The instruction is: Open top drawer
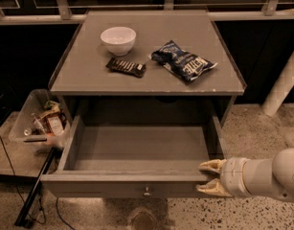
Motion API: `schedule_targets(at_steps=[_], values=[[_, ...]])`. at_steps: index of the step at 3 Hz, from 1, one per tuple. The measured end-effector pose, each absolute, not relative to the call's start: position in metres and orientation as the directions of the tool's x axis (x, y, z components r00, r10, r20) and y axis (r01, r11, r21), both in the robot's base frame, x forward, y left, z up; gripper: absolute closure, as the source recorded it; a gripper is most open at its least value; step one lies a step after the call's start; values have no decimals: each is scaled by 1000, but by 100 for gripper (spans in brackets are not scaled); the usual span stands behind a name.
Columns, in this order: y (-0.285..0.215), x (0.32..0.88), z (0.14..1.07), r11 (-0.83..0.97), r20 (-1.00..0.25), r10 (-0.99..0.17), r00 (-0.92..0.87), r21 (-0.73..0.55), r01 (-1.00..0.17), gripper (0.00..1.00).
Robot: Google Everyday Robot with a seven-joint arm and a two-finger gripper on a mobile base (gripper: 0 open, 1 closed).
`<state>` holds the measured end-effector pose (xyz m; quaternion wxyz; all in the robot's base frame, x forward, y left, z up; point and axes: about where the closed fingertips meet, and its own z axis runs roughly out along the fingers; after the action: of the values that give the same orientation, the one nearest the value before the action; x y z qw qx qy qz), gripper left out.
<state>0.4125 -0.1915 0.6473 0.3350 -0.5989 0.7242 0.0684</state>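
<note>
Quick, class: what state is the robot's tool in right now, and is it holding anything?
The tool: closed on the right end of the front panel of the top drawer, which stands pulled out.

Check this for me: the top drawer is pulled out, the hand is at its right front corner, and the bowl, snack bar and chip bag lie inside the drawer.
Not quite. The camera view shows the white bowl, snack bar and chip bag on the cabinet top, not inside the drawer. The rest holds: the top drawer is pulled out and the hand is at its right front corner.
</note>
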Motion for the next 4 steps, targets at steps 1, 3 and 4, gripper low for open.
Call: schedule_targets(at_steps=[1,3,4], values=[[-191,412,647,273,-567,-822,-58,-302,-913,81],[-191,412,647,273,-567,-822,-58,-302,-913,35],[-191,412,647,273,-567,-822,-58,-302,-913,12]])
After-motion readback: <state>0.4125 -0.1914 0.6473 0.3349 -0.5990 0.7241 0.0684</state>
